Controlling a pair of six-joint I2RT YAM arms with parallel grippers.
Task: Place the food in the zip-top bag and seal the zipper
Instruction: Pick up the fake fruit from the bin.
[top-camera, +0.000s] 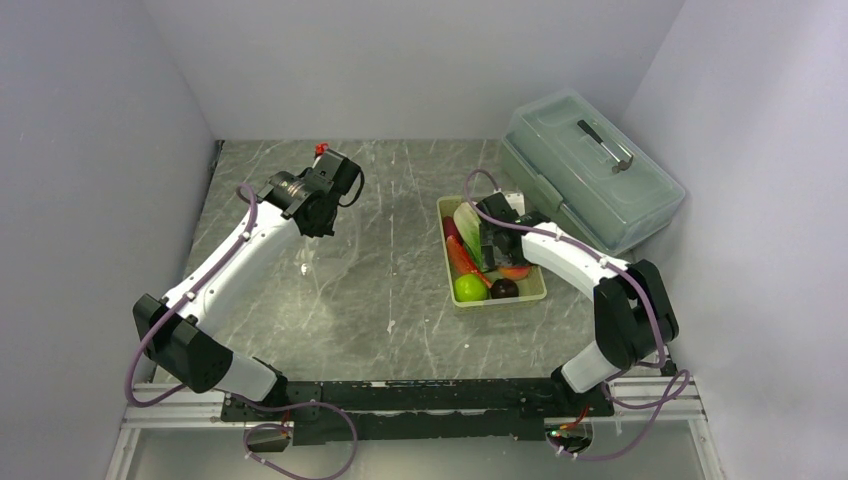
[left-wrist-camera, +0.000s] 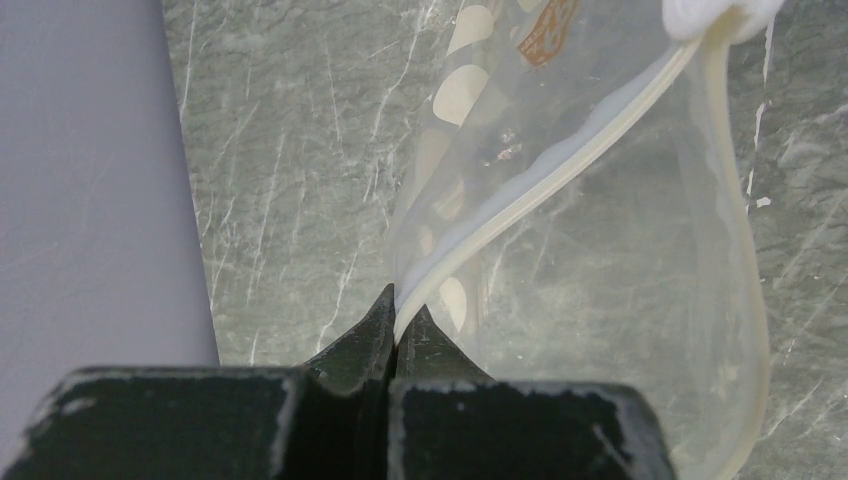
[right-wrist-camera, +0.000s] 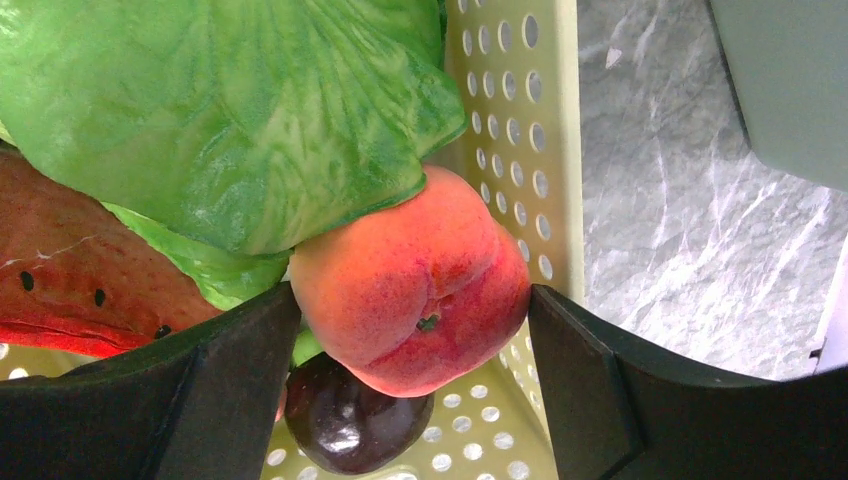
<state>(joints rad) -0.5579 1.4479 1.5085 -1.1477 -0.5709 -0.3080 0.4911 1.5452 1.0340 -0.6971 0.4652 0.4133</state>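
Since the left claw (left-wrist-camera: 395, 300) is pinched fully shut, the whitish zipper (left-wrist-camera: 560, 170) strip of the bag (left-wrist-camera: 620, 250) is held right at its tips. The clear, floppy pouch with pale spots is hung below it over the table (top-camera: 390, 290) on the left. The right claw (right-wrist-camera: 412, 300) is spread wide inside the perforated pale-green basket (right-wrist-camera: 510, 120) on the right. The matte orange-red peach (right-wrist-camera: 400, 270) is sat between the pads, just about touching; whether it's actually squeezed can't be told. A crinkly lettuce leaf (right-wrist-camera: 220, 110), a glossy dark plum (right-wrist-camera: 350, 425) and a red seeded slice (right-wrist-camera: 70, 290) are packed alongside. The tabletop is grey, marbled and scratched, closed in by plain pale walls (top-camera: 90, 150), with a translucent lidded box (top-camera: 590, 170) parked far right. A brownish print (left-wrist-camera: 545, 30) is seen on the bag, too blurry to be read.
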